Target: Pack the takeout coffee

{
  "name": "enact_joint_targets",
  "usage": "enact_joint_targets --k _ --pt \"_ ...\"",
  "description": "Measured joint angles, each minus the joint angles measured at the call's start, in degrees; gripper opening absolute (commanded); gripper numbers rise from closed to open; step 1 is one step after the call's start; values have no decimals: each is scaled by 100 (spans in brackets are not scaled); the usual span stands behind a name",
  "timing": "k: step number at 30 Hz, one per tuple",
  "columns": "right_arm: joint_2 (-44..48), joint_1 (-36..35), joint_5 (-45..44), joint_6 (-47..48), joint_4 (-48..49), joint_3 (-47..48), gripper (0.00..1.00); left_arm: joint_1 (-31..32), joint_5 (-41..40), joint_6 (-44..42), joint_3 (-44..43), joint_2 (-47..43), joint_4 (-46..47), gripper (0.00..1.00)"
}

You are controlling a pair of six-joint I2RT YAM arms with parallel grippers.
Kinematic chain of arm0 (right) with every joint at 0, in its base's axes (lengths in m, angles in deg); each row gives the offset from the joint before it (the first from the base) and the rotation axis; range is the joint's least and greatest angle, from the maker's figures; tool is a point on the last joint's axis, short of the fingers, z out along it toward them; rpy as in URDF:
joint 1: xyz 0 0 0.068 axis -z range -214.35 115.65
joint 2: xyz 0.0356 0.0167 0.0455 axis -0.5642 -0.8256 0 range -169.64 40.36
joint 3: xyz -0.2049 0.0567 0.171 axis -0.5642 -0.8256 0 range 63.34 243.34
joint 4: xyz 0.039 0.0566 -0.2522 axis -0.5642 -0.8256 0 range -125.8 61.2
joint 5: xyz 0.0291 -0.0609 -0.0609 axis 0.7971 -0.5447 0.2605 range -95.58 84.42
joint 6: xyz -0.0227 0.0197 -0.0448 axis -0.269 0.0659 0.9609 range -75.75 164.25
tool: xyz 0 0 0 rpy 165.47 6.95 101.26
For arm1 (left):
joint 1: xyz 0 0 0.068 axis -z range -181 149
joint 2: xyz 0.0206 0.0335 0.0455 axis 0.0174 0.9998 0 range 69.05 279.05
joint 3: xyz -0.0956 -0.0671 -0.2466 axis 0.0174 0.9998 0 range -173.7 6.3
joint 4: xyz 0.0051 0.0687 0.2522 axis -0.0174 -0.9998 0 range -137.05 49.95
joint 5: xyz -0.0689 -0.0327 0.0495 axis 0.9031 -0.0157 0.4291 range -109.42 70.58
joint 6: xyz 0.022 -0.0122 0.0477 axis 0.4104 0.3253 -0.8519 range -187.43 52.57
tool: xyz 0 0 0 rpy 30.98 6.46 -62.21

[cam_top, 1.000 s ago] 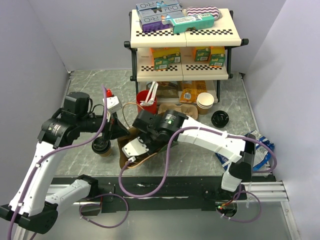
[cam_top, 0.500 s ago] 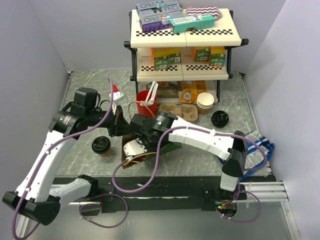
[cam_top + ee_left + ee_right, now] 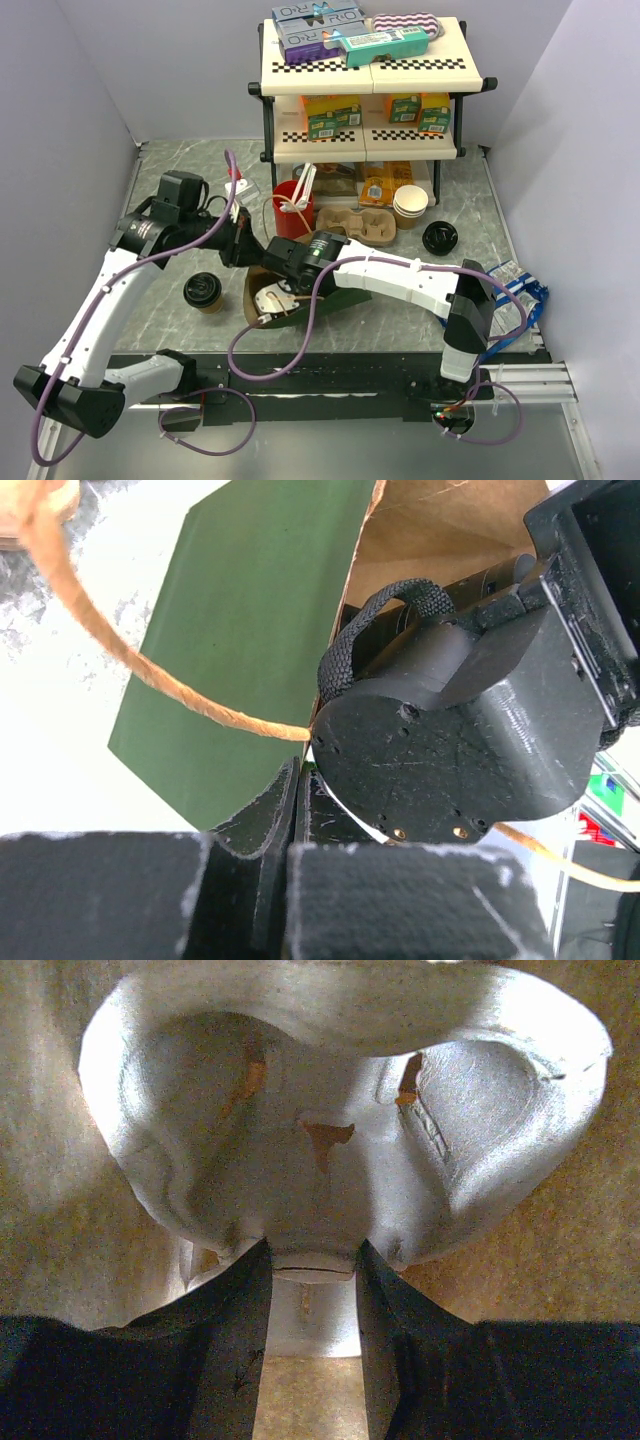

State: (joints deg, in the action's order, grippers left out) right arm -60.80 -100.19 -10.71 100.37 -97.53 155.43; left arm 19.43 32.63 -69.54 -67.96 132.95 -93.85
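While the grey marbled counter [image 3: 470, 200] carries everything, we see the two-tier rack [image 3: 365, 65] standing at its far edge. Nearer the arms, the paper bag [image 3: 345, 298], green outside and brown inside, stands upright with its mouth facing up. Our right tool [image 3: 312, 1260] reaches into that mouth, its jaws partly closed on a tab of a pale moulded piece [image 3: 330, 1140]. Our left tool [image 3: 297, 780] is closed tight at the bag's rim, where the twine handle [image 3: 120, 670] joins; whether paper is pinched there we cannot tell. The takeout coffee [image 3: 203, 291] stands upright on the counter just left of the bag, black lid on, touched by neither tool.
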Motion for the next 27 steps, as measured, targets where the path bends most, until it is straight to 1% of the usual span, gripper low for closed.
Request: enact_joint_targets --k 3,6,9,10,12,13,16,18,20,24,25,27 --pt "0 31 13 -46 81 -94 0 0 -44 -2 0 37 33 1" --pt "2 68 22 -76 197 -278 5 -2 -122 7 0 105 66 4" --pt "2 92 20 -105 267 -437 13 -9 -157 52 0 170 105 5" --pt "0 98 20 -111 262 -470 19 -11 -166 72 0 173 107 7" --pt "0 111 17 -127 267 -522 26 -15 -157 96 0 173 144 8" --pt "-2 118 15 -142 273 -538 32 -15 -160 107 0 173 157 9" --pt "-4 127 7 -175 282 -544 41 -15 -155 131 -2 173 205 10" --pt "-4 129 -4 -195 282 -544 44 -15 -151 136 -13 173 223 11" --pt "-4 136 -22 -229 280 -544 50 -15 -151 140 -13 173 245 11" --pt "-4 146 -103 -286 273 -544 56 -15 -136 155 -13 173 282 11" --pt "-4 151 -116 -308 269 -544 60 -15 -131 155 -13 173 299 11" --pt "-4 162 -122 -382 258 -542 64 -15 -131 175 -13 173 323 11"
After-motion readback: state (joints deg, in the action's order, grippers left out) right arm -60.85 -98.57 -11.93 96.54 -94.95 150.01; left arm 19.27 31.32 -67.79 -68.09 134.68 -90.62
